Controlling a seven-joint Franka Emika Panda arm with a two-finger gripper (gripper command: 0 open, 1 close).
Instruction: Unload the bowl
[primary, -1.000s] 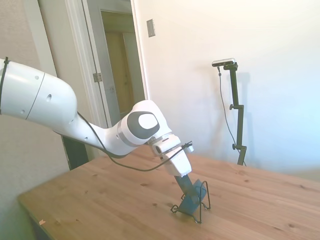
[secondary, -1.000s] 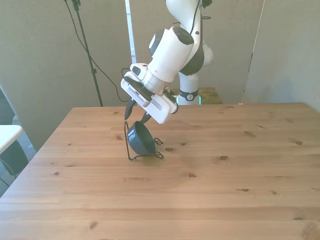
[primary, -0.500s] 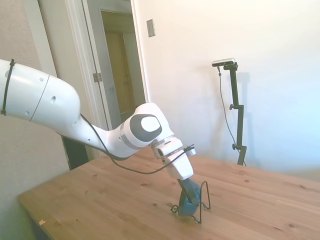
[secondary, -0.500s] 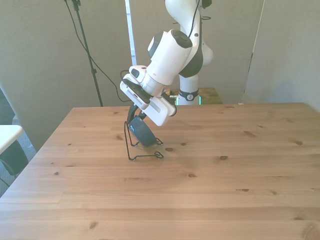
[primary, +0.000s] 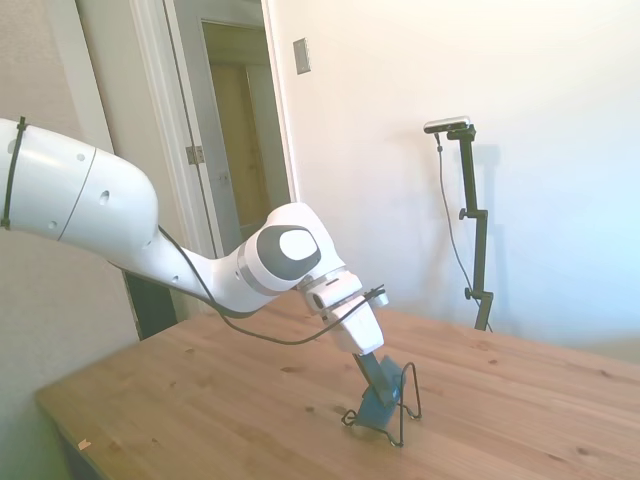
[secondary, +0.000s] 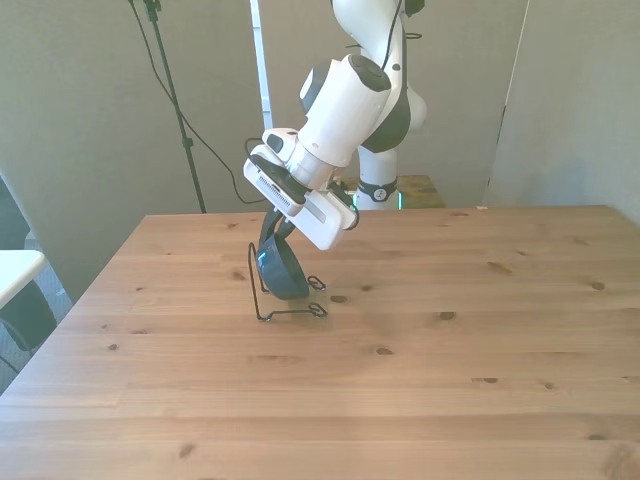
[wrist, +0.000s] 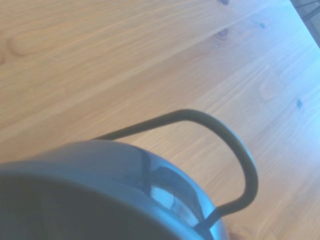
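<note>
Lifted slightly, claw (secondary: 275, 238) grips bowl (secondary: 281, 272) in rack (secondary: 290, 308).

The bowl (secondary: 281, 271) hides the gripper's (secondary: 272, 240) fingertips in the front view, so their spread cannot be told, while the wrist view cuts off most of the blurred bowl and wire rack (wrist: 235, 150).
</note>
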